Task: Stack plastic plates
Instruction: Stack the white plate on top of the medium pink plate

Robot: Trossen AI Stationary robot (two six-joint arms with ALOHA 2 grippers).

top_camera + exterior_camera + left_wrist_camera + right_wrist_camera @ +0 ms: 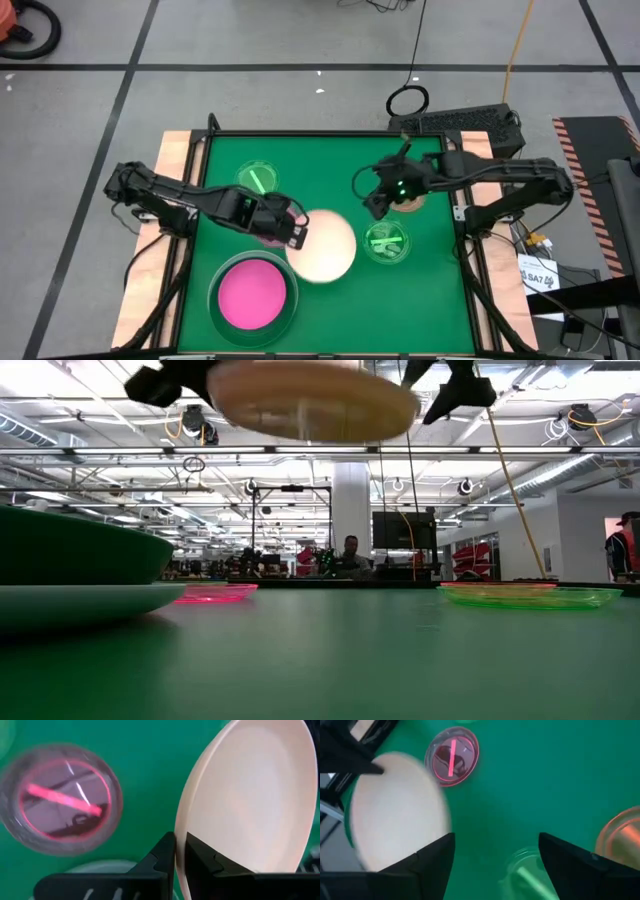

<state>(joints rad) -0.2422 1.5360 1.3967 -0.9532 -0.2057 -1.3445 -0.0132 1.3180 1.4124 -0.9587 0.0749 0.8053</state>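
Hot pink plate nested in dark green plate on pale mint one, near-left corner of green mat, flat. Small green dish behind left arm, flat on mat. Left gripper clamped on rim of cream-white plate, fingers pinching the edge; plate lifted clear of mat, roughly level, face up, reaching rightward from gripper. Small purple dish on mat under left gripper. Right gripper spread wide, empty, above mat. Small green dish just below it; orange dish partly hidden beneath the arm.
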